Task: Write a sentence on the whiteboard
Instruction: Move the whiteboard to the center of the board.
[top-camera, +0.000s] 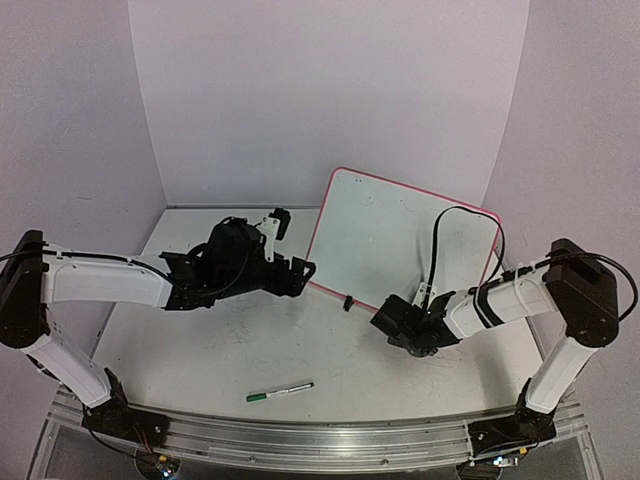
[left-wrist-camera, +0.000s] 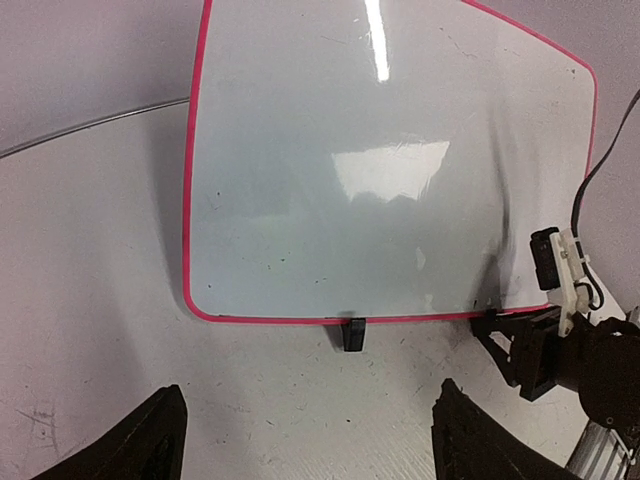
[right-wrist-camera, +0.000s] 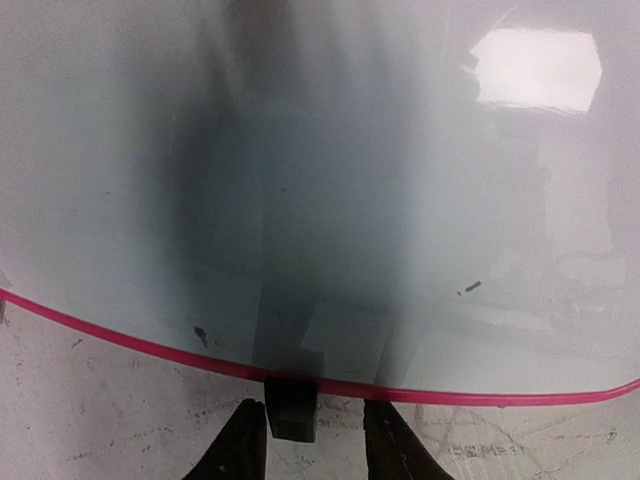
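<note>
Black fingers of the left gripper (left-wrist-camera: 308, 405) stand wide apart with nothing between them, facing the whiteboard (top-camera: 400, 240) from just in front. Nearer the arm bases, a green-capped marker (top-camera: 280, 391) lies on the table (top-camera: 200, 340), well apart from both grippers, so no writing can start until it is fetched. The board stands at the back, leaning, with no green line on it. One clip foot (top-camera: 347, 302) is free. At the other foot (right-wrist-camera: 292, 412) the right gripper (right-wrist-camera: 312, 420) brackets it, jaws not yet clamped. An off-centre squeeze could twist or topple the board. The right arm's cable (top-camera: 437, 235) loops across the board's right side and may foul a stroke.
</note>
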